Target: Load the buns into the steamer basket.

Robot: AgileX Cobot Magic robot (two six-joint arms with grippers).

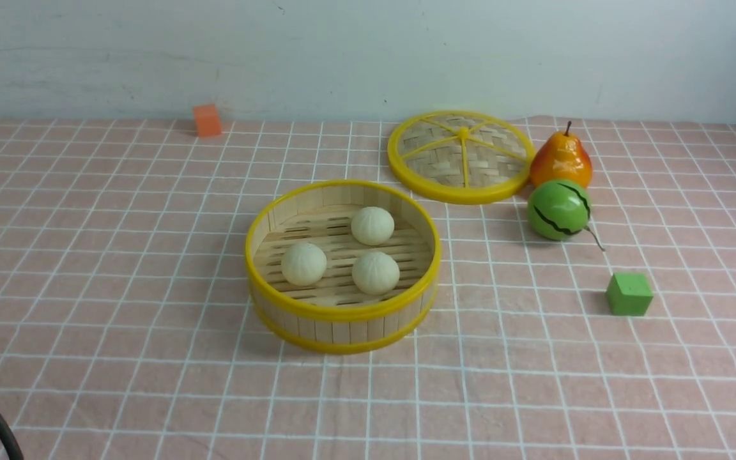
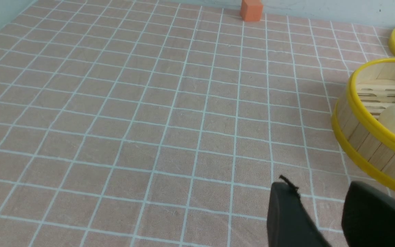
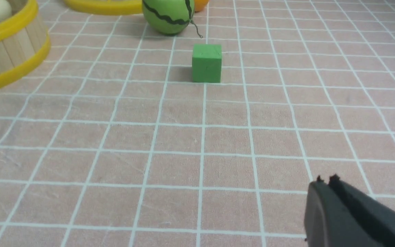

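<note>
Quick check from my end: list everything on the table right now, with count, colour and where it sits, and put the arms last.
buns: three, cream-white, all inside the steamer basket
steamer basket: one, bamboo with yellow rims, centre of the table
lid: one, woven bamboo with yellow rim and spokes, behind and right of the basket
pear: one, orange-yellow, right of the lid
melon toy: one, green with dark stripes, in front of the pear
green cube: one, front right
orange block: one, far left by the wall
tablecloth: one, pink with white grid
left gripper: black, jaws apart, empty, left of the basket
right gripper: black, shut, empty, near the green cube
</note>
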